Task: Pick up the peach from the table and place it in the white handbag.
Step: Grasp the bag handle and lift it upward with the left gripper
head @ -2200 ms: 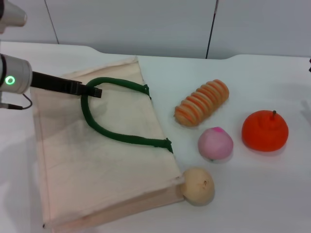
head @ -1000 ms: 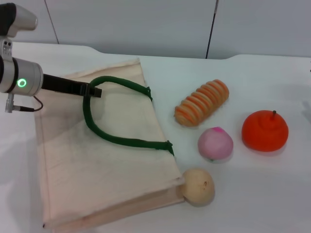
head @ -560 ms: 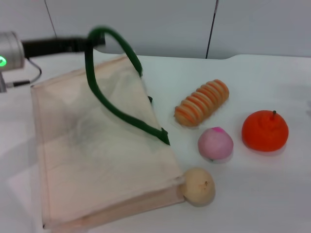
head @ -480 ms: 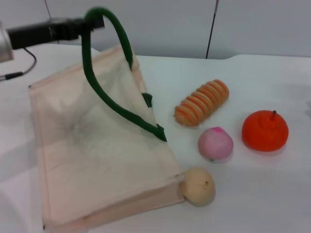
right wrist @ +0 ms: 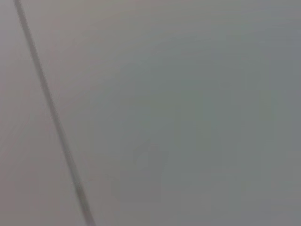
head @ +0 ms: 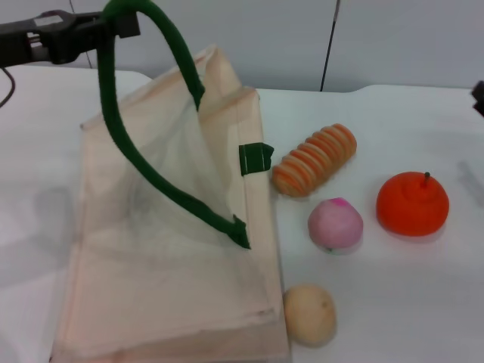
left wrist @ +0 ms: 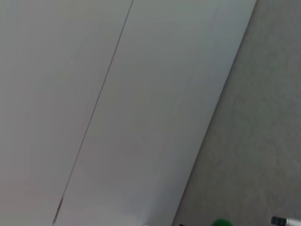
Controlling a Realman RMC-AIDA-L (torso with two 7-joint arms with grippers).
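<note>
no legible text, label, brand, number or sign appears in any view. the white handbag (head: 166, 249) shows plain cloth with no print. the peach (head: 335, 224) bears no sticker or marking.
</note>
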